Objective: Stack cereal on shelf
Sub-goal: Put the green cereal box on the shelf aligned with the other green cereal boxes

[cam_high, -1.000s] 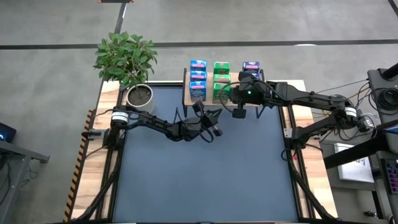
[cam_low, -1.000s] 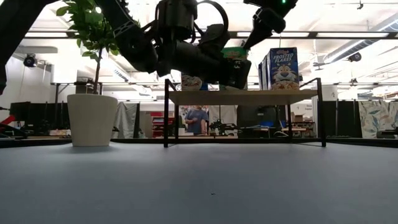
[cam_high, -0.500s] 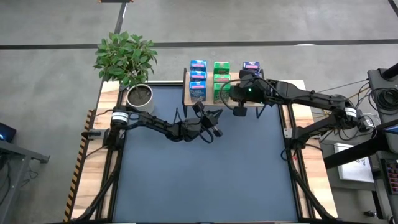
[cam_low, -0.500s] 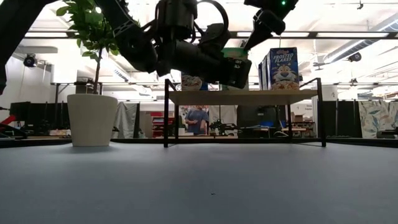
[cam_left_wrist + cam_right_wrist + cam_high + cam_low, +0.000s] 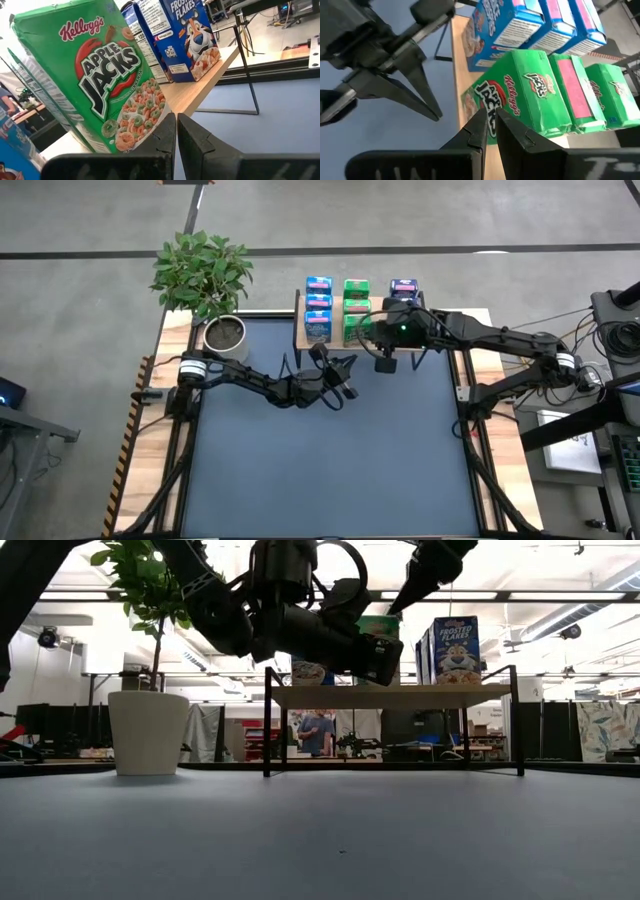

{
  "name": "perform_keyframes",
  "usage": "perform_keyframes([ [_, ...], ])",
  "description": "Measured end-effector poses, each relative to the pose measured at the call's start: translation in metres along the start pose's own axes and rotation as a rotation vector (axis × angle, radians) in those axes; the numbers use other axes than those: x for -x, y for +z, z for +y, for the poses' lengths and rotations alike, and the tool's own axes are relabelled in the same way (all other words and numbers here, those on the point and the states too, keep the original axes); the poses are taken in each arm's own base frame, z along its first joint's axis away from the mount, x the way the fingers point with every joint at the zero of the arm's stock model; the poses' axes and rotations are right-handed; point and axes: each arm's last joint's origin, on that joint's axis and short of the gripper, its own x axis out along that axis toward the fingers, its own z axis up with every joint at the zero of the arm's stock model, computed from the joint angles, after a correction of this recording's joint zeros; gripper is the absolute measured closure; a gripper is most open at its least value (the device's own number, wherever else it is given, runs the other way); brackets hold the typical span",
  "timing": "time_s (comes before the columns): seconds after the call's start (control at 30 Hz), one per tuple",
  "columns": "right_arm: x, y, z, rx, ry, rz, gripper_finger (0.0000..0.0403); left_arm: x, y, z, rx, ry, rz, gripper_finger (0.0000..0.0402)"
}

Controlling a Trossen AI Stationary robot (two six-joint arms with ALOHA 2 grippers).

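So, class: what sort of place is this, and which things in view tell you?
Probably a robotics lab or workshop: two robot arms at a table, cereal boxes on a small shelf, and desks in the open room behind.

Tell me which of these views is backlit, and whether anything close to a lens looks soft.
Low view: bright room behind, so the arms read as near silhouettes above the shelf. Left wrist view: left gripper fingers slightly soft, Apple Jacks box print crisp. Right wrist view: the right gripper is similarly soft. High view: even light.
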Motion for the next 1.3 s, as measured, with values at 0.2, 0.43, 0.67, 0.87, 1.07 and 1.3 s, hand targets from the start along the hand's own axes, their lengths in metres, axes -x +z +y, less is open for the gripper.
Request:
perform_keyframes([
  [0.2,0.004,0.002,0.005,0.004,0.016,-0.015,0.0375,-0.001,0.000,0.001,-0.014,0.011,-0.001,0.0402],
  [0.43,0.005,0.000,0.011,-0.001,0.046,0.016,0.0375,-0.001,-0.001,0.004,-0.075,0.086,0.033,0.0402],
  [0.67,0.007,0.001,0.013,-0.006,0.051,0.008,0.0375,-0.004,-0.002,0.007,-0.077,0.095,0.038,0.0402],
  [0.87,0.007,0.001,0.013,-0.009,0.051,0.008,0.0375,-0.006,-0.003,0.010,-0.077,0.104,0.042,0.0402],
  [1.07,0.007,0.001,0.013,-0.010,0.051,0.008,0.0375,-0.010,-0.005,0.015,-0.076,0.116,0.048,0.0402],
  [1.3,0.007,0.001,0.013,-0.017,0.051,0.008,0.0375,-0.010,-0.006,0.016,-0.074,0.118,0.049,0.0402],
])
